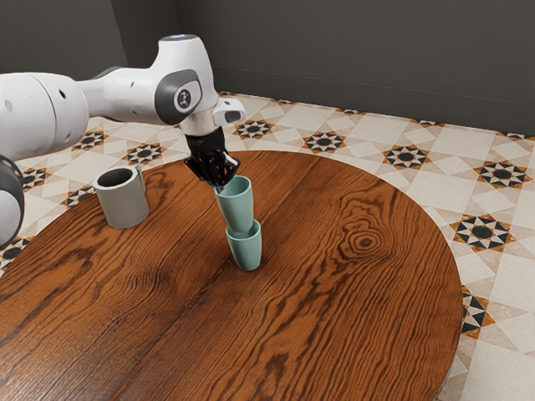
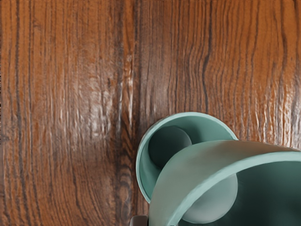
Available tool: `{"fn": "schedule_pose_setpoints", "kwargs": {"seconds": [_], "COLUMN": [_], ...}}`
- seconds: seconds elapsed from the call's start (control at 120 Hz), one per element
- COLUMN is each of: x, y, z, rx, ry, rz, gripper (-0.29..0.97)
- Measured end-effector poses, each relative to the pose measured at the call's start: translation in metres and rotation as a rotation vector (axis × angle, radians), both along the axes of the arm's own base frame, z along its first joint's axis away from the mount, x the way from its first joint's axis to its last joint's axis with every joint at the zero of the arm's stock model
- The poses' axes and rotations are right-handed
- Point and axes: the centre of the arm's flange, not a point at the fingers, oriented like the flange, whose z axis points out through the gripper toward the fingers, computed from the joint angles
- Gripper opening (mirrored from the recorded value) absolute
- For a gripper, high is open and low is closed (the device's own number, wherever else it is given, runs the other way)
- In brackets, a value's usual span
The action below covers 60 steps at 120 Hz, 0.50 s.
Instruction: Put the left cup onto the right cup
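— Over the table [image 1: 351, 284], in the exterior view: what's held?
— My gripper [image 1: 221, 180] pinches the upper cup [image 1: 237, 205] by its rim. It's tilted, base in the lower cup [image 1: 246, 246]. My dark fingertips are hard to tell apart.
— And the wrist view?
— The upper cup [image 2: 202, 167] is cut off at the edge and hides half the lower cup [image 2: 146, 162].

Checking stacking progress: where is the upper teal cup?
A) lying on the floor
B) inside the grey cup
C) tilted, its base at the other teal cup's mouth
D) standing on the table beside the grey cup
C: the upper cup, held at its rim by the gripper, leans with its base at the mouth of the lower cup; the grey cup stands apart.
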Motion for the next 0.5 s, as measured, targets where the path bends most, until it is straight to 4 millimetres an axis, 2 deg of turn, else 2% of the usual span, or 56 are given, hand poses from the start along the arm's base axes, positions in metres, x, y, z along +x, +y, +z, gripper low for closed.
{"fn": "schedule_pose_setpoints", "kwargs": {"seconds": [0.5], "x": [0.006], "y": [0.000], "z": [-0.012], "rx": [0.003], "ry": [-0.003], "rz": [-0.001], "gripper": [-0.11]}}
